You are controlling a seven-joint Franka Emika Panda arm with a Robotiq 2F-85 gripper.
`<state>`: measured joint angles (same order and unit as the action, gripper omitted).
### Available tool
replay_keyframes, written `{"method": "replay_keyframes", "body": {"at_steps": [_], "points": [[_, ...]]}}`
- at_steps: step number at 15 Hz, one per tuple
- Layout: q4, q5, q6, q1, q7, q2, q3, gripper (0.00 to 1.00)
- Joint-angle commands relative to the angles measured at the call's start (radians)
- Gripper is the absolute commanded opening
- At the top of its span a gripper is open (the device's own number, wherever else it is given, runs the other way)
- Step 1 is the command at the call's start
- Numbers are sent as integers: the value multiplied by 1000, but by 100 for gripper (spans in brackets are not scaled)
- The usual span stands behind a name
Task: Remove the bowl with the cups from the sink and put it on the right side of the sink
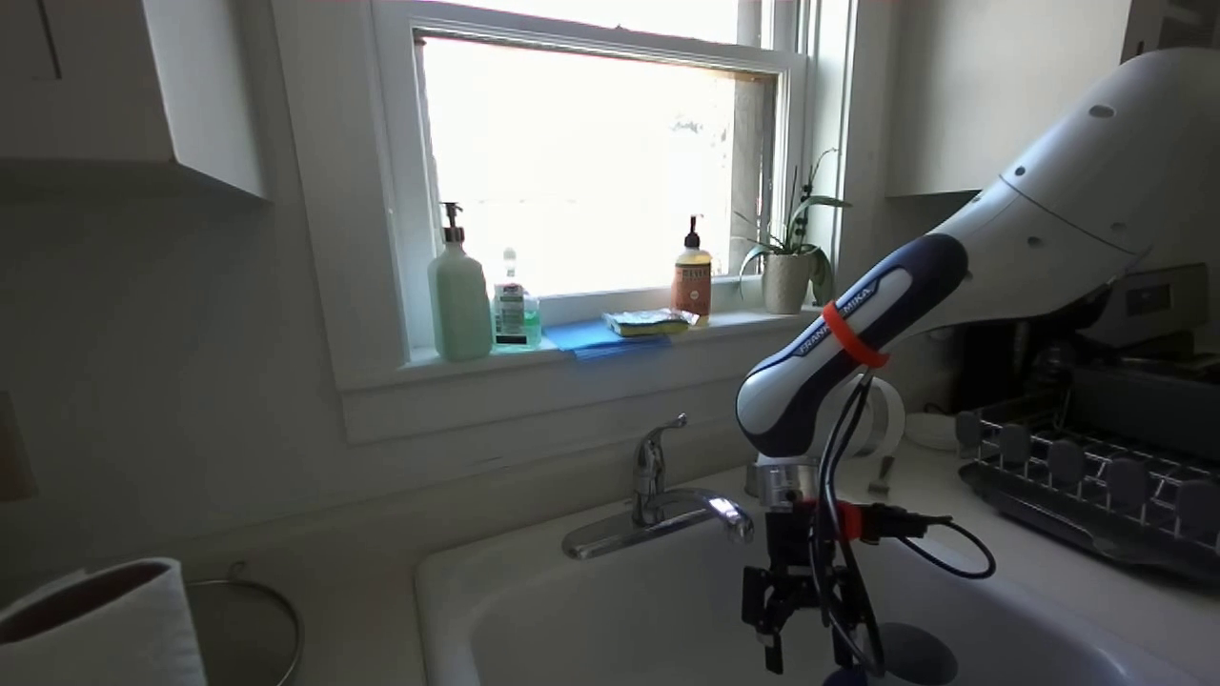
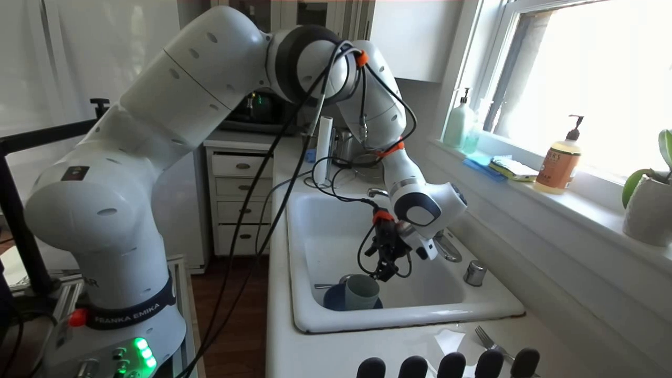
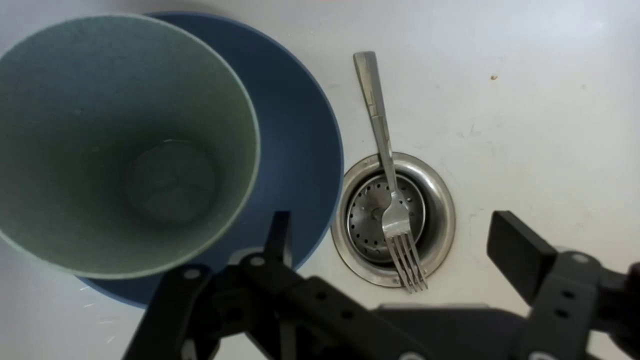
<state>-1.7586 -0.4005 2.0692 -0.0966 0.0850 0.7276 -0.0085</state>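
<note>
The blue bowl (image 3: 305,165) sits on the floor of the white sink (image 3: 540,125), and it shows in an exterior view (image 2: 335,300). One pale greenish-grey cup (image 3: 172,185) stands in the bowl, also in an exterior view (image 2: 362,292). My gripper (image 3: 397,240) is open and empty above the drain. In the wrist view its left finger overlaps the bowl's right edge, and its right finger is over bare sink floor. It hangs inside the basin in both exterior views (image 1: 808,653) (image 2: 387,269). Whether the left finger touches the bowl, I cannot tell.
A fork (image 3: 382,135) lies across the drain (image 3: 442,220) beside the bowl. The chrome faucet (image 1: 653,491) is at the sink's back edge, close to the arm. A dark dish rack (image 1: 1077,495) stands right of the sink. A paper towel roll (image 1: 143,629) stands left.
</note>
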Motion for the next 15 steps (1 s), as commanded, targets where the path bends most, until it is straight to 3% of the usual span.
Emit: {"method": "replay_keyframes", "body": {"at_steps": [1, 11, 13, 15], "points": [[46, 34, -11, 4, 14, 55, -2, 100], [93, 61, -19, 5, 28, 127, -5, 98], [111, 61, -26, 3, 34, 139, -6, 73], [124, 65, -26, 4, 40, 149, -10, 61]]}}
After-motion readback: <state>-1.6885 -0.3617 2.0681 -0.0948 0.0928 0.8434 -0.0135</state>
